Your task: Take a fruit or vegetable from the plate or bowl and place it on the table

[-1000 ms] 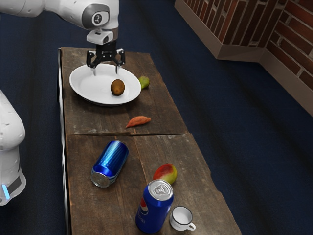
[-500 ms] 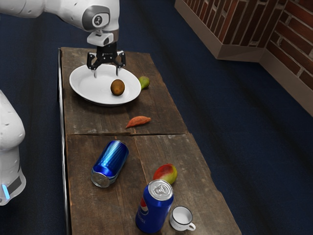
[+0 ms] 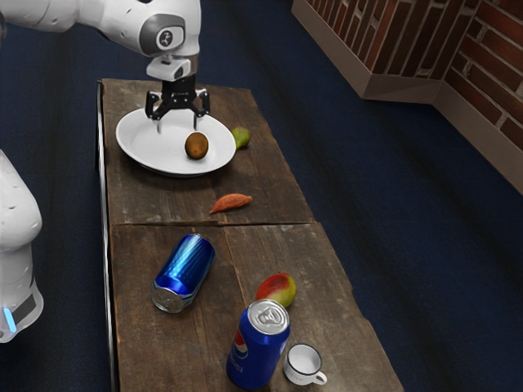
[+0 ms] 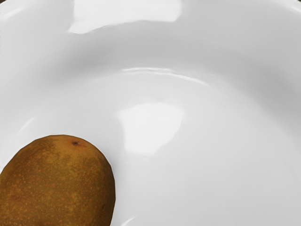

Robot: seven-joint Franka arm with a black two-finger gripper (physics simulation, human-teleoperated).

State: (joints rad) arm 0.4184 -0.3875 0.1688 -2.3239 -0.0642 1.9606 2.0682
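The kiwi (image 3: 196, 146) sits in the plate (image 3: 147, 153), on the side toward the exterior view's right. It lies off the claw's (image 3: 177, 126) midline: toward the exterior view's right and nearer that view's camera. In the wrist view, too, it is well off-centre, with bare plate beside it.

The claw hangs over the plate, its two fingers spread, nothing between them; they stand apart along the exterior view's left-right line. The finger on that view's right looks closer to the kiwi. The fruit is nearly round, and I can't tell its long axis for sure.

The task seems to be at the reach, before any grasp. I'd judge the claw must shift sideways and toward the exterior camera until the kiwi is centred, then lower; going straight down could miss it or nudge it with one finger.

Beyond the rim, the pear (image 3: 241, 137) is just beside the plate, and the yam (image 3: 231, 202) rests on the table (image 3: 155, 196).
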